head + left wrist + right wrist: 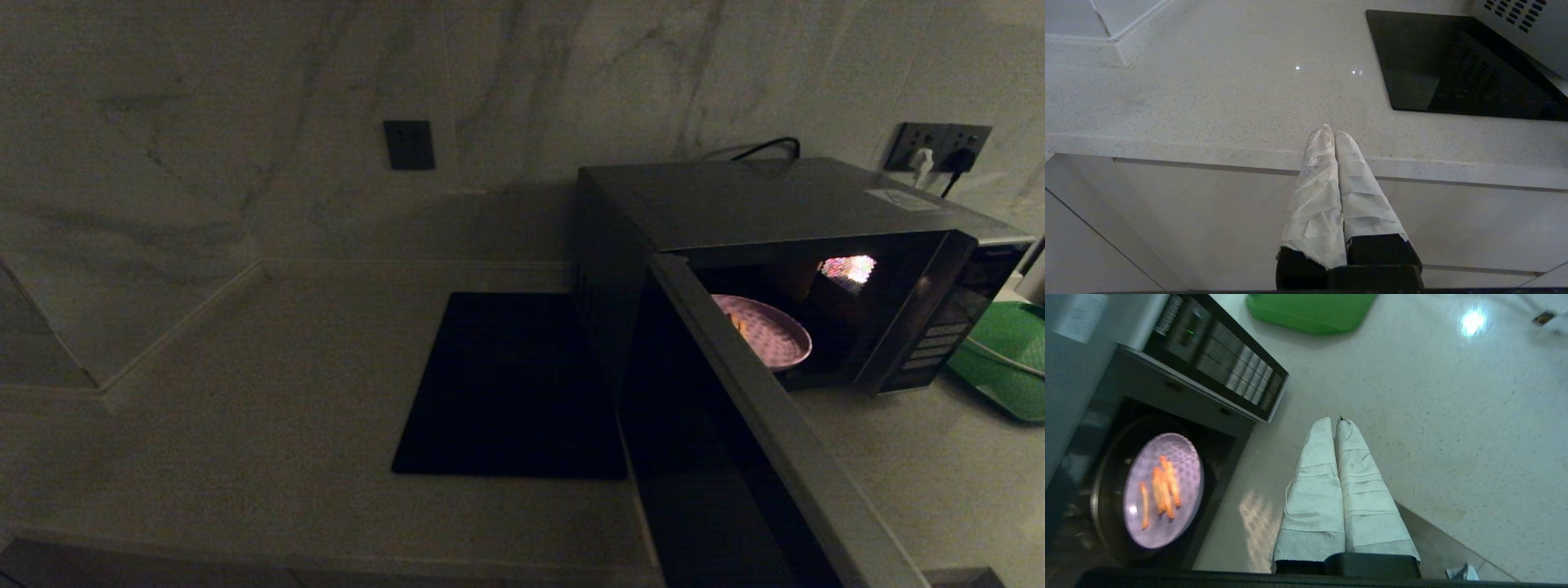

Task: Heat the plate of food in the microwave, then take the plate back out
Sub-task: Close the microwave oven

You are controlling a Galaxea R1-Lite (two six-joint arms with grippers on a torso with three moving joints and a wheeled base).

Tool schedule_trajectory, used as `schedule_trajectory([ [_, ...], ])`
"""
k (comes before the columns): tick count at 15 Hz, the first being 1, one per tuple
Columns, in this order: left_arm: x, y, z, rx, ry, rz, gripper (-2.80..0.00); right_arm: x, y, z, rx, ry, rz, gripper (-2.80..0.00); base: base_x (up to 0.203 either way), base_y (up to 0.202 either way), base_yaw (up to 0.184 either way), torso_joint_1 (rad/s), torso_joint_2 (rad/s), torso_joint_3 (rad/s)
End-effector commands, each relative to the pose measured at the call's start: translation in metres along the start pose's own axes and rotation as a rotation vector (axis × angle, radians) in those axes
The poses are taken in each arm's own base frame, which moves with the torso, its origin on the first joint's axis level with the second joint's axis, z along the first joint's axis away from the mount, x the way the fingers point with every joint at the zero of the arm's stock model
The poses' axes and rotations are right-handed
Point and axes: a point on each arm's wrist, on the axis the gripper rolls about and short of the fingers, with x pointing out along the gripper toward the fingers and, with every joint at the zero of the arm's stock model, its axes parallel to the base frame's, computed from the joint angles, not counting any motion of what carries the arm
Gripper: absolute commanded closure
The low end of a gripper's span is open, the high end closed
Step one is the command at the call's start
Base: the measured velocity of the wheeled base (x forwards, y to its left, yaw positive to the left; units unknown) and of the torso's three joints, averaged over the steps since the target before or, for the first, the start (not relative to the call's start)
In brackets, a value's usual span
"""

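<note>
Lavender round plate of fries (767, 331) sits inside the door-open dark grey boxy microwave (784, 204) on the speckled stone table (269, 392). Left tool (1334, 134) hangs closed at the table's edge. Right tool (1336, 424), closed and empty, hovers beside the microwave.

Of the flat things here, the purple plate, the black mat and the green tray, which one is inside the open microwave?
The purple plate with fries sits inside the microwave, on its turntable. The black mat lies on the counter to its left, the green tray on its right.
</note>
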Motion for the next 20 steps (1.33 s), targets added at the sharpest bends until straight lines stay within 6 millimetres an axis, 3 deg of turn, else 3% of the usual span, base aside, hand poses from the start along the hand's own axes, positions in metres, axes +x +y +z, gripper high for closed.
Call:
schedule_trajectory([
  [1,0.000,0.000,0.000,-0.001,-0.002,0.001,0.00,-0.016,0.001,0.006,0.000,-0.027,0.026,0.00,0.000,0.000,0.000,0.000,0.00,0.000],
  [9,0.000,0.000,0.000,-0.001,-0.002,0.001,0.00,-0.072,0.026,0.028,-0.176,0.248,0.284,0.00,0.000,0.000,0.000,0.000,0.00,0.000],
  [15,0.000,0.000,0.000,-0.001,-0.002,0.001,0.00,-0.119,0.035,0.021,-0.325,0.521,0.474,0.00,0.000,0.000,0.000,0.000,0.00,0.000],
  [20,0.000,0.000,0.000,-0.001,-0.002,0.001,0.00,-0.135,0.042,0.012,-0.484,0.690,0.769,0.00,0.000,0.000,0.000,0.000,0.00,0.000],
])
